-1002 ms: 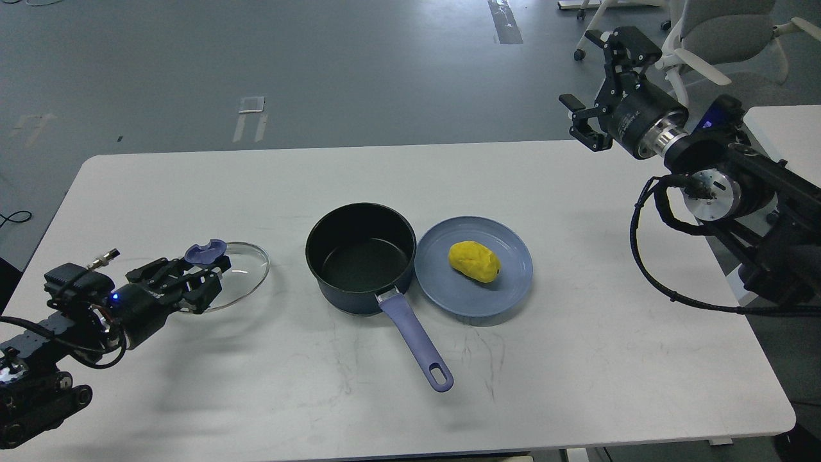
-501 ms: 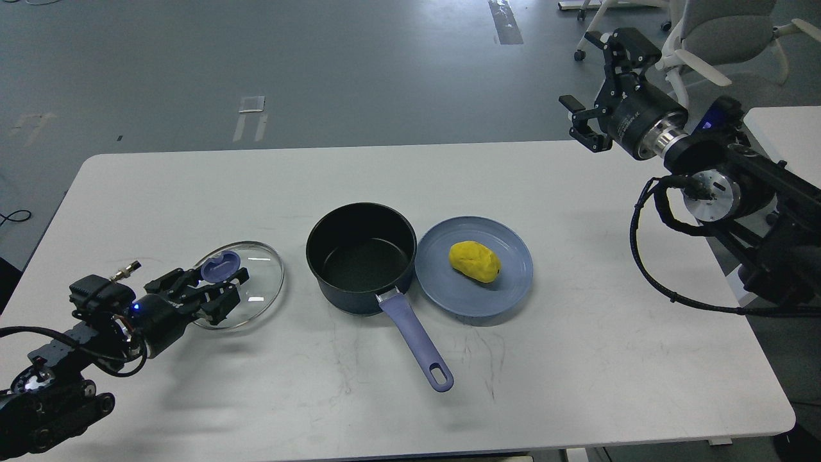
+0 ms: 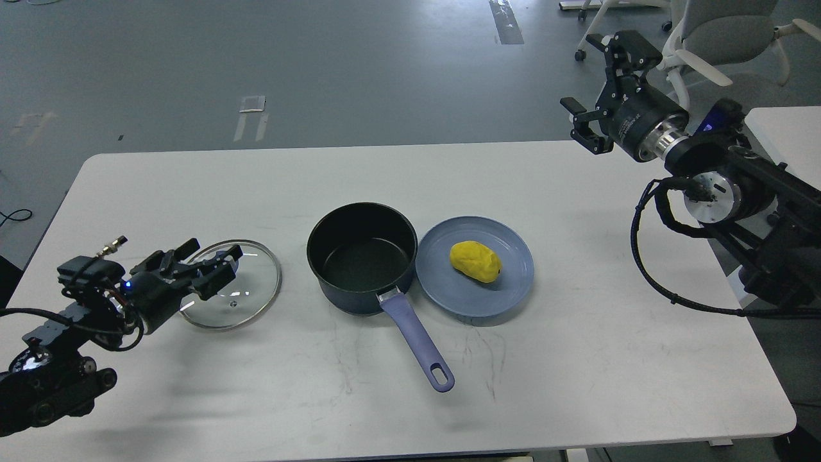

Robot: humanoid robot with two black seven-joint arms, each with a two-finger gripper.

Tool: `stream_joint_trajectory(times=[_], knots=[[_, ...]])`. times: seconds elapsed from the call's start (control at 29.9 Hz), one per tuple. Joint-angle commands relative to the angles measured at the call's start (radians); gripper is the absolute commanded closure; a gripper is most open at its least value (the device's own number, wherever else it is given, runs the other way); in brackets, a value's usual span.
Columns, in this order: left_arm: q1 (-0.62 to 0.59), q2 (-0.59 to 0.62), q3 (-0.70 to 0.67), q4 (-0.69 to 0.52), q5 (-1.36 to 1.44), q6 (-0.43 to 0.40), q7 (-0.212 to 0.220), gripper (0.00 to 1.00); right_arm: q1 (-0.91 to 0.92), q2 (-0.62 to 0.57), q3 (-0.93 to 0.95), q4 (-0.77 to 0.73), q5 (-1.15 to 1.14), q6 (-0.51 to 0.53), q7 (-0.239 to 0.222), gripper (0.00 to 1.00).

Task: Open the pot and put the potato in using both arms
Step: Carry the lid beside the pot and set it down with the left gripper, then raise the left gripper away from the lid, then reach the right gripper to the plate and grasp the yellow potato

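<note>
The dark blue pot (image 3: 361, 256) stands open in the middle of the table, its purple handle (image 3: 417, 346) pointing toward me. The yellow potato (image 3: 474, 261) lies on a blue plate (image 3: 507, 282) just right of the pot. The glass lid (image 3: 247, 295) lies flat on the table left of the pot. My left gripper (image 3: 211, 262) hovers over the lid's far-left part with its fingers spread, and it hides most of the lid's purple knob. My right gripper (image 3: 600, 86) is open and empty, high above the table's far right corner.
The white table (image 3: 577, 359) has bare surface in front and to the right. Office chairs (image 3: 725, 32) stand on the floor behind the right arm. A second white table edge (image 3: 782, 128) is at the far right.
The lid has gone from tilted in my left gripper to lying flat on the table. The left gripper's fingers have spread off the knob. The right arm has barely moved.
</note>
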Motion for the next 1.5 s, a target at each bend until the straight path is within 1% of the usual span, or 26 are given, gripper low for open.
stream_joint_trajectory(times=[0.0, 0.13, 0.23, 0.3, 0.33, 0.37, 0.4, 0.43, 0.5, 0.53, 0.57, 0.6, 0.63, 0.7, 0.8, 0.9, 0.94, 0.97, 1.07, 1.14, 1.24, 1.27, 1.3, 1.4, 1.44, 1.47], knots=[[-0.11, 0.027, 0.006, -0.004, -0.116, 0.0, 0.0, 0.03, 0.003, -0.001, -0.002, 0.002, 0.0, 0.002, 0.0, 0.0], [-0.19, 0.087, -0.012, -0.06, -0.217, 0.0, 0.0, 0.03, 0.003, -0.002, -0.002, 0.003, -0.005, 0.003, 0.003, 0.0], [-0.261, 0.095, -0.063, -0.083, -0.448, 0.0, 0.0, 0.03, 0.006, -0.004, -0.003, 0.003, -0.032, 0.003, 0.017, 0.0], [-0.296, 0.092, -0.068, -0.083, -0.583, -0.101, 0.0, 0.03, 0.006, -0.013, -0.003, 0.015, -0.086, 0.003, 0.017, 0.0], [-0.331, 0.082, -0.069, -0.085, -0.66, -0.204, 0.0, 0.03, 0.006, -0.019, -0.003, 0.032, -0.121, 0.003, 0.018, 0.0], [-0.347, 0.076, -0.068, -0.084, -0.692, -0.249, 0.0, 0.03, 0.006, -0.022, -0.005, 0.045, -0.138, 0.003, 0.02, 0.0], [-0.354, 0.07, -0.066, -0.082, -0.712, -0.293, 0.0, 0.03, 0.005, -0.027, -0.005, 0.054, -0.15, 0.003, 0.023, 0.0], [-0.361, 0.055, -0.066, -0.073, -0.737, -0.368, 0.0, 0.02, 0.005, -0.034, -0.008, 0.074, -0.178, 0.003, 0.029, 0.0], [-0.367, 0.027, -0.068, -0.065, -0.749, -0.457, 0.0, 0.02, 0.005, -0.044, -0.009, 0.097, -0.224, 0.005, 0.034, 0.0], [-0.379, 0.007, -0.069, -0.071, -0.756, -0.529, 0.0, 0.02, 0.008, -0.045, -0.02, 0.106, -0.265, 0.005, 0.034, 0.0], [-0.379, 0.007, -0.069, -0.071, -0.756, -0.53, 0.0, 0.02, 0.008, -0.045, -0.02, 0.106, -0.265, 0.005, 0.034, 0.0], [-0.402, -0.008, -0.074, -0.074, -0.769, -0.61, 0.0, 0.02, 0.012, -0.047, -0.041, 0.117, -0.308, 0.005, 0.035, 0.0], [-0.417, -0.028, -0.093, -0.074, -0.794, -0.663, 0.0, 0.02, 0.018, -0.056, -0.064, 0.127, -0.349, 0.005, 0.041, 0.0], [-0.423, -0.057, -0.135, -0.074, -0.853, -0.666, 0.0, 0.02, 0.026, -0.079, -0.093, 0.149, -0.42, 0.005, 0.061, 0.0], [-0.425, -0.105, -0.193, -0.053, -0.938, -0.631, 0.0, 0.02, 0.037, -0.103, -0.149, 0.17, -0.561, 0.005, 0.093, 0.0], [-0.424, -0.166, -0.218, -0.011, -0.969, -0.489, 0.0, 0.02, 0.06, -0.122, -0.227, 0.172, -0.759, 0.005, 0.147, 0.0], [-0.423, -0.166, -0.218, -0.016, -0.969, -0.482, 0.0, 0.02, 0.061, -0.125, -0.239, 0.172, -0.79, 0.005, 0.156, 0.0], [-0.423, -0.162, -0.218, -0.034, -0.97, -0.485, 0.0, 0.02, 0.064, -0.131, -0.258, 0.175, -0.839, 0.003, 0.172, 0.0], [-0.423, -0.136, -0.213, -0.076, -0.967, -0.493, 0.0, 0.02, 0.067, -0.134, -0.278, 0.177, -0.888, 0.003, 0.179, 0.0], [-0.431, -0.114, -0.212, -0.114, -0.969, -0.533, 0.0, 0.02, 0.069, -0.134, -0.296, 0.177, -0.913, 0.003, 0.182, 0.0], [-0.451, -0.111, -0.209, -0.12, -0.97, -0.593, 0.0, 0.02, 0.069, -0.133, -0.308, 0.175, -0.954, 0.002, 0.187, 0.0], [-0.447, -0.108, -0.224, -0.113, -0.972, -0.651, 0.015, 0.02, 0.069, -0.133, -0.316, 0.175, -0.988, 0.002, 0.195, 0.0], [-0.448, -0.109, -0.23, -0.111, -0.975, -0.694, 0.05, 0.02, 0.069, -0.133, -0.325, 0.175, -1.02, 0.002, 0.204, 0.0], [-0.45, -0.114, -0.27, -0.113, -0.996, -0.702, 0.119, 0.02, 0.069, -0.134, -0.365, 0.17, -1.089, 0.002, 0.227, 0.0], [-0.45, -0.114, -0.27, -0.113, -0.996, -0.702, 0.119, 0.02, 0.069, -0.134, -0.365, 0.17, -1.089, 0.002, 0.227, 0.0], [-0.447, -0.117, -0.284, -0.113, -1.01, -0.699, 0.142, 0.02, 0.069, -0.134, -0.388, 0.167, -1.121, 0.002, 0.233, 0.0]])
